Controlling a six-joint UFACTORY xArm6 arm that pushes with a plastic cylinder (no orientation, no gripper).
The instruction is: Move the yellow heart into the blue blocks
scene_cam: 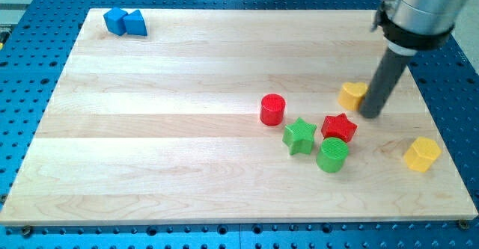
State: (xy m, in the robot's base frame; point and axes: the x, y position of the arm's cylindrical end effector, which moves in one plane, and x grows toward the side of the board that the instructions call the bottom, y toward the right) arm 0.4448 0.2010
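My tip (369,114) touches the yellow heart's (352,94) right side; no claw here, just a rod; blue blocks (125,22) sit far left.

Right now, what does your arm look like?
My arm enters at the view's top right as a fat, shiny silver-grey cylinder with a black band round its lower end. Below hangs a straight, dark grey rod, plain and round, and my tip is its very bottom. I have no claw. I can't see any cables or markings.
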